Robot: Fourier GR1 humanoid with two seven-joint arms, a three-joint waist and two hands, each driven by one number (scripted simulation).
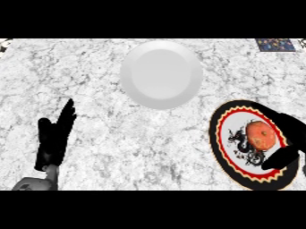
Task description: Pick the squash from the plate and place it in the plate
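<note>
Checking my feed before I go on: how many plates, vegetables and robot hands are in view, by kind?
Plates: 2, a white plate and a patterned plate
Squash: 1, on the patterned plate
Robot hands: 2, left robot hand and right robot hand
Total: 5

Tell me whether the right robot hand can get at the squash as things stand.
Probably yes. The right robot hand is open right beside the squash on the patterned plate, with nothing lying between them.
</note>
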